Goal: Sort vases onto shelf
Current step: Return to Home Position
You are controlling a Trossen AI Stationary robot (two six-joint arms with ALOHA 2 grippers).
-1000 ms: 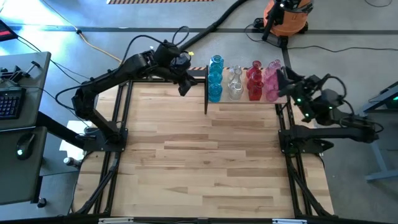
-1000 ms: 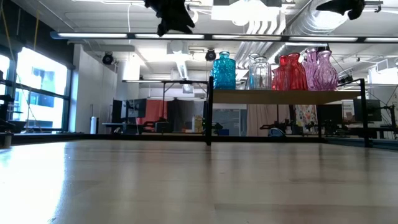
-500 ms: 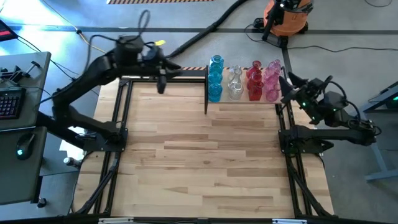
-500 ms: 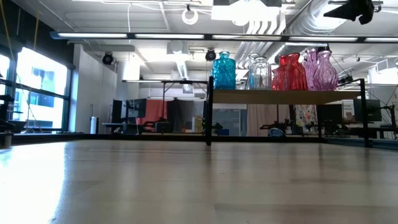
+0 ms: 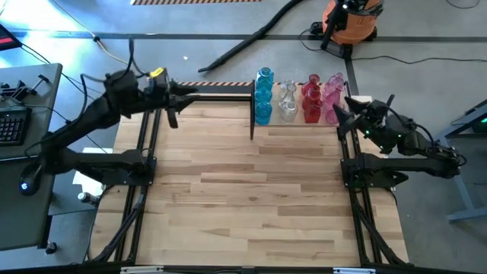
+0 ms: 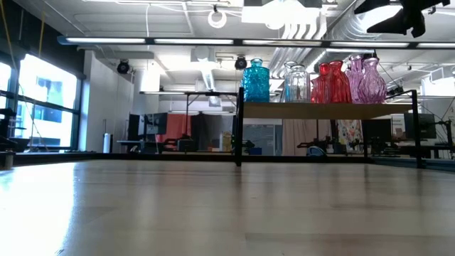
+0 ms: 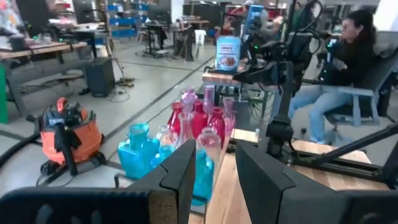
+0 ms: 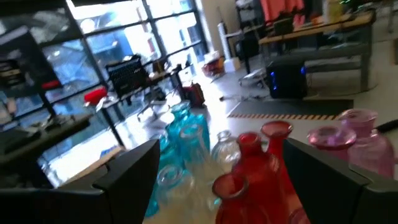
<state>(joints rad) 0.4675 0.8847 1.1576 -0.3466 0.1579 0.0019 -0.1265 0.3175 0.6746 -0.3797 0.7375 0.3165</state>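
Keyboard (image 5: pixel 11 126): on a dark desk off the table's left side.
Left arm (image 5: pixel 84 129): folded beside the table's left edge, with the wrist toward the far left corner.
Left gripper (image 5: pixel 172 113): over the table's far left corner, well apart from the shelf. In the left wrist view (image 7: pixel 214 177) its fingers (image 7: pixel 180 177) stand a narrow gap apart with nothing between them.
Table (image 5: pixel 243 198): light wood planks, with black frame rails along both sides.
Shelf (image 6: pixel 327 110): at the table's far edge, right of middle. It is a plywood board on thin black uprights.
Vases (image 6: pixel 334 82): all upright on the shelf's top board, grouped by colour.
Blue vases (image 5: pixel 263 95): leftmost group, by the shelf's left upright.
Clear vases (image 5: pixel 288 103): just right of the blue ones.
Red vases (image 5: pixel 312 99): next along, close beside the pink ones.
Pink vases (image 5: pixel 332 97): rightmost group, at the shelf's right end.
Right gripper (image 5: pixel 348 108): just beside the pink vases. In the low view (image 6: pixel 398 13) it shows above the vase tops. In the right wrist view (image 8: pixel 222 152) its fingers (image 8: pixel 124 177) are spread wide and hold nothing, with the vases ahead of them.
Vacuum (image 5: pixel 350 23): orange, on the floor beyond the shelf.
Right arm (image 5: pixel 411 148): folded off the table's right edge.
Person (image 7: pixel 348 68): seated in a chair past the table's right side, seen in the left wrist view.
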